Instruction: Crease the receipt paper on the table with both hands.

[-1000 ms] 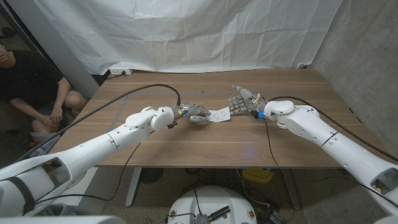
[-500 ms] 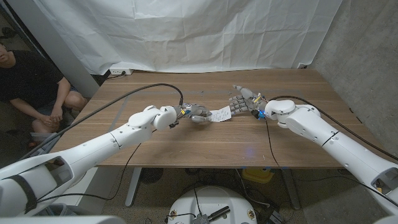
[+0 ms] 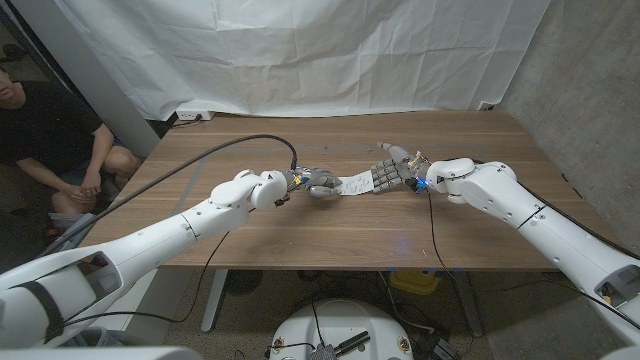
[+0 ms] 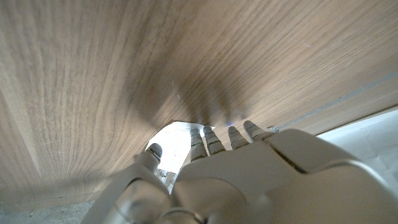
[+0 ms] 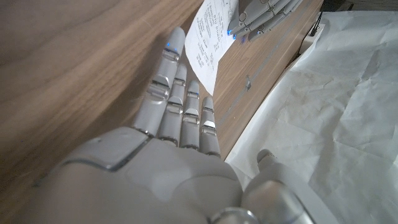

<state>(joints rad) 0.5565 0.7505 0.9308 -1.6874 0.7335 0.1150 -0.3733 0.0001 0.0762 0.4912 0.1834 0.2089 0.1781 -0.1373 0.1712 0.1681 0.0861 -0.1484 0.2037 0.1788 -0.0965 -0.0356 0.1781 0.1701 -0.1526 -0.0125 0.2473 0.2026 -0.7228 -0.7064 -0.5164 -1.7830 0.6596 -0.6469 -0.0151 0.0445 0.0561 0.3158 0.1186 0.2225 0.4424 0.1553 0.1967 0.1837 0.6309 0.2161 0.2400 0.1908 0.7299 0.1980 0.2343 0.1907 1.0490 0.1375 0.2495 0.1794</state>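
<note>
Receipt paper [image 3: 355, 184] lies mid-desk [image 3: 330, 235] between both hands. The left hand [image 3: 318, 182] presses its fingertips [image 5: 261, 15] on one end. The right hand [image 3: 392, 169], fingers extended together, touches the other end and grips nothing. A person [image 3: 45, 130] sits beside the desk.
</note>
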